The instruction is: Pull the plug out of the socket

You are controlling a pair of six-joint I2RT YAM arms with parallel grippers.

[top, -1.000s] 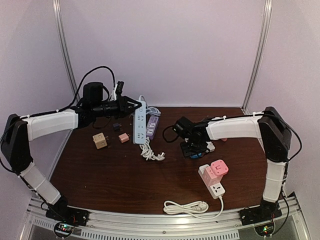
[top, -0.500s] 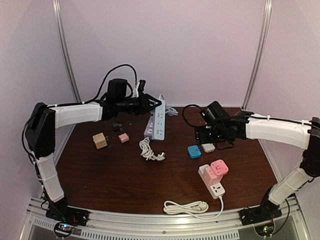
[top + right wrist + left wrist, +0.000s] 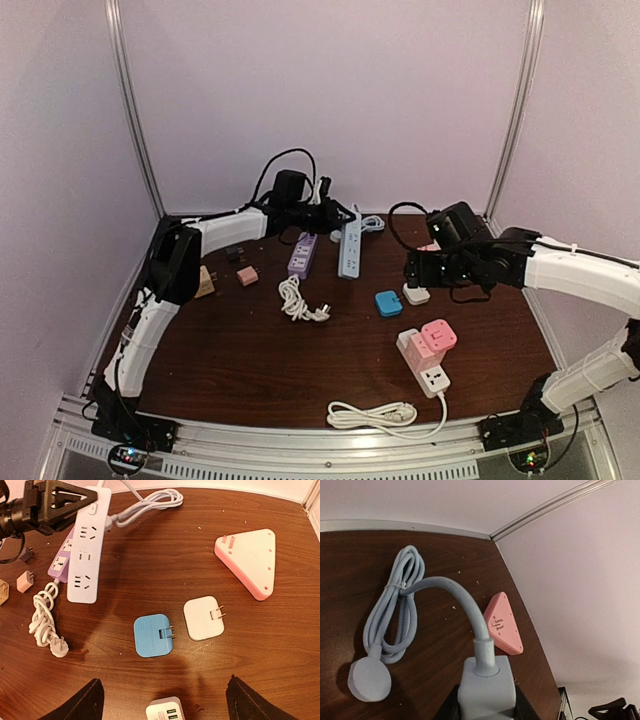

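Nearest my bases, a coiled white cord (image 3: 372, 412) lies by the front edge of the table (image 3: 230, 350). It runs to a white power strip (image 3: 433, 378), which carries a pink cube adapter (image 3: 432, 338).

Just beyond that hangs my right gripper (image 3: 164, 692), with its jaws spread wide and nothing between them. One finger (image 3: 92, 700) shows at each lower corner of the wrist view. Below it the blue plug (image 3: 154, 636) lies flat on the wood with its prongs showing, out of any socket. A white plug (image 3: 203, 618) rests just beside it on the right, also with its prongs showing, and the two do not touch. Farther right sits a pink triangular adapter (image 3: 248, 560), apart from both.

On the left half of the table lies a loose white cable (image 3: 300, 300) in a bundle. A small pink plug (image 3: 248, 275) and a tan cube (image 3: 205, 283) sit farther left, the cube partly behind my arm.

At the far side, my left gripper (image 3: 335, 217) is clamped on one end of the pale blue power strip (image 3: 349, 245). This is the socket, and the blue plug lies well apart from it. A purple power strip (image 3: 302, 256) lies just beside it on the left. In the left wrist view, the pale blue cord (image 3: 395, 615) arches out of the gripped end. It leads to a tied bundle lying on the wood near the back wall.
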